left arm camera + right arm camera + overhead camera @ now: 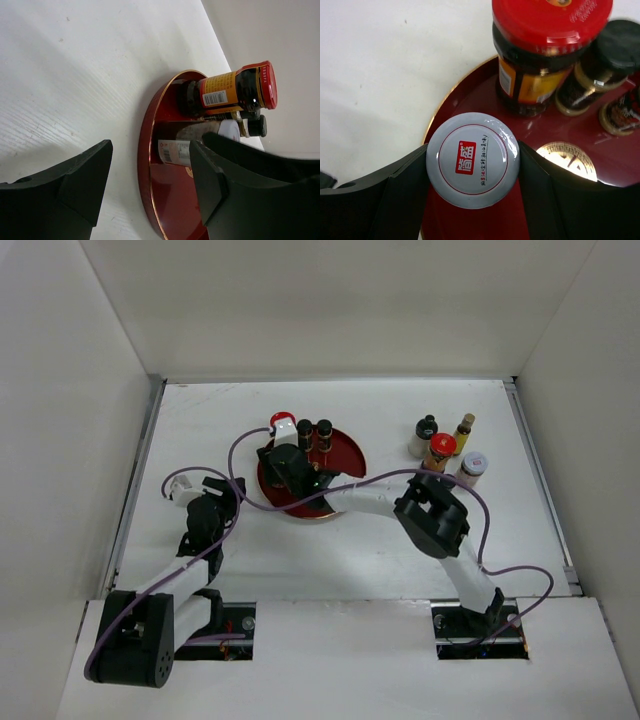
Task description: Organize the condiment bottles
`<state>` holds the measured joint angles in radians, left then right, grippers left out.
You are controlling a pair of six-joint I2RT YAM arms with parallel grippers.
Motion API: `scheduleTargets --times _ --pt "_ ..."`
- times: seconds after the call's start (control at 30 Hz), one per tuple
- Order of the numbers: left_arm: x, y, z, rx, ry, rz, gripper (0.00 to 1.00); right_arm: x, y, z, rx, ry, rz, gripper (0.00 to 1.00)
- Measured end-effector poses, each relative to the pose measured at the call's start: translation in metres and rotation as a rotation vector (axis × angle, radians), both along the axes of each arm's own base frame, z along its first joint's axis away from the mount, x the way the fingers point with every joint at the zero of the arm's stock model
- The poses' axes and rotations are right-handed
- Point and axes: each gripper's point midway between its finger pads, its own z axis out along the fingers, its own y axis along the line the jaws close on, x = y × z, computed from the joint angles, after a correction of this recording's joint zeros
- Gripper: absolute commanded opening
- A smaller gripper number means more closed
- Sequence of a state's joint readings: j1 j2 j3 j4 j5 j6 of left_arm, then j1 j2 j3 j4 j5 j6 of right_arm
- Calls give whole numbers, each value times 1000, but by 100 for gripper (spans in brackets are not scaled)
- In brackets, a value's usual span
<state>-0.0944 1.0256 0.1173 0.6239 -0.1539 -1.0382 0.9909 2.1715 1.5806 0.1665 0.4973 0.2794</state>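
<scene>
Right claw (471,172): clamped on the white-lidded jar (472,150), one finger against each side of the lid. Gripping at the lid looks like a way to reach down among close neighbours.
Held jar's place: 9 to 10 o'clock on the red tray (485,95), just inside the rim. I cannot tell whether its base touches the tray.
Tray contents: a red-lidded jar (545,45) just beyond the held one and two black-capped bottles (600,65) at 12 o'clock. All are upright and packed along the far edge, I'd guess to leave the near half free.
Left claw (150,167): fingers apart, holding nothing, at the tray's 9 o'clock and facing its rim.
Counter (330,560): four more bottles (441,448) cluster at 3 o'clock, well apart from the tray, likely awaiting collection.
</scene>
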Motion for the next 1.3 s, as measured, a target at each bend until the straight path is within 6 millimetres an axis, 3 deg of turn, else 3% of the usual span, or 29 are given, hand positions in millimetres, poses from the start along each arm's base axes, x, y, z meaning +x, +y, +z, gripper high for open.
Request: scheduleTargets --times 0.1,0.3,0.53,0.67,0.73,0.77,0.87,0.93,1.0,1.1,1.2,1.3 --pt "0 0 -1 -3 4 -1 61 6 8 1 5 -10 -2 56" --pt "0 -1 -1 -8 4 -3 61 15 15 0 7 -30 -18 78" --pt "0 -1 -1 -8 4 -4 61 21 17 13 46 -64 -38 87" --pt "0 -1 0 -8 2 -4 61 13 7 25 52 -66 -33 82" --pt "0 -1 2 -8 -5 -4 61 4 -4 42 63 -74 -28 69" --pt "0 -1 3 -8 -9 -4 61 -3 -13 54 75 -80 -27 58" --pt "0 -1 6 -9 -19 -4 61 -23 -50 95 133 -110 -45 31" --pt "0 -1 7 -9 -24 -5 61 -34 -84 120 182 -133 -76 25" --pt "0 -3 7 -7 -24 -10 61 -38 -132 137 218 -158 -147 26" --pt "-1 -7 6 -5 -19 -22 60 -32 -225 139 224 -184 -338 39" --pt "-1 -11 5 2 -16 -36 59 -32 -313 119 185 -173 -559 58" --pt "-2 -13 5 12 -18 -41 59 -44 -375 88 124 -112 -719 75"
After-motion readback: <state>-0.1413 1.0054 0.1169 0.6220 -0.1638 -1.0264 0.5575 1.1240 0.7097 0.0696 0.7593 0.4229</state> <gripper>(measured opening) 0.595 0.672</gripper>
